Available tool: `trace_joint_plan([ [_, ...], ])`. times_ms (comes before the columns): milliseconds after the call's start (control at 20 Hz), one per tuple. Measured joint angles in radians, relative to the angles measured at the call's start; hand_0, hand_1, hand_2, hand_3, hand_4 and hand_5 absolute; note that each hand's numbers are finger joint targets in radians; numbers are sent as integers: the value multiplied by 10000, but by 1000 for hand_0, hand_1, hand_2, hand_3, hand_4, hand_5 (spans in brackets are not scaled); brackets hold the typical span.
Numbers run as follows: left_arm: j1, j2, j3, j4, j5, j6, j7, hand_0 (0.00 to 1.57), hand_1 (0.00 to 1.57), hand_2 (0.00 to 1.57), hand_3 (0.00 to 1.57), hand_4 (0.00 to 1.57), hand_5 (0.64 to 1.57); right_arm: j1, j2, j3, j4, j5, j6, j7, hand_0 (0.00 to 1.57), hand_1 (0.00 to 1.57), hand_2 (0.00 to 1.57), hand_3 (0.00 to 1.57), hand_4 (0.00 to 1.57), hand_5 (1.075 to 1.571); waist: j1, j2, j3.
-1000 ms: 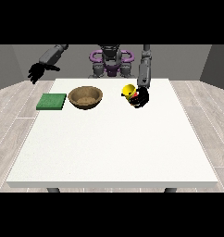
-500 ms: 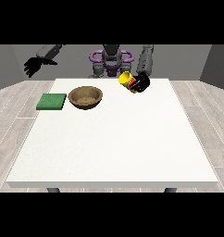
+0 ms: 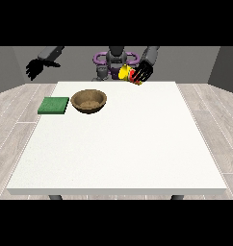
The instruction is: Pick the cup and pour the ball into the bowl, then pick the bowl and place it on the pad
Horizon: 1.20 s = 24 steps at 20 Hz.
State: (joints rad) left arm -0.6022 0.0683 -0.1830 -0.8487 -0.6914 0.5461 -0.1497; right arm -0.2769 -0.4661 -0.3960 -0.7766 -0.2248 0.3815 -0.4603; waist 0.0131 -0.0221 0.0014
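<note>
A: How many items appear?

B: One yellow-and-red cup point(image 3: 127, 74), one brown bowl point(image 3: 89, 101), one green pad point(image 3: 54, 105), on one white worktop point(image 3: 118, 144). No ball can be made out.

A: Where is the cup?

B: Lifted off the worktop and tilted, above the far edge, right of the bowl; the fingers of the hand at the view's right point(image 3: 143, 72) are curled around it.

A: And the other hand?

B: The hand at the view's left point(image 3: 34, 67) hangs beyond the far left corner, fingers released and grasping nothing.

A: Open room?

B: Bowl and pad sit just apart near the far left; the worktop's near half and right side are bare.
</note>
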Motion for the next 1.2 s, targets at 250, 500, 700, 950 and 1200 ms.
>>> trace_joint_plan([
  [250,-369,-55,-677,-226,-1397,-204,1203,1279,1279,1571,1571,1000,1569,101,-185,-167,530,-6,138,-435,0,0,0,0,0,1552,243,-32,1],
  [500,-713,-433,-1643,-321,-2937,-287,2618,822,822,1571,1559,881,1571,-105,-261,-178,965,43,160,-584,0,0,0,0,0,1548,273,-58,-4],
  [700,-1097,-576,-2356,-413,-3869,-499,3811,531,531,1571,1571,930,1569,-476,-414,-83,1130,120,275,-548,0,0,0,29,0,1533,50,129,0],
  [950,-1444,-653,-3326,-517,-4881,-899,4932,455,455,1571,1571,894,1571,-1294,-208,198,1083,326,-305,35,0,0,0,267,0,1530,-82,150,-8],
  [1200,-1572,-676,-4286,-749,-5891,-1273,5717,376,376,1571,1571,835,1569,-1812,-1,293,1184,397,-664,120,0,0,0,271,0,1528,-100,460,-7],
])
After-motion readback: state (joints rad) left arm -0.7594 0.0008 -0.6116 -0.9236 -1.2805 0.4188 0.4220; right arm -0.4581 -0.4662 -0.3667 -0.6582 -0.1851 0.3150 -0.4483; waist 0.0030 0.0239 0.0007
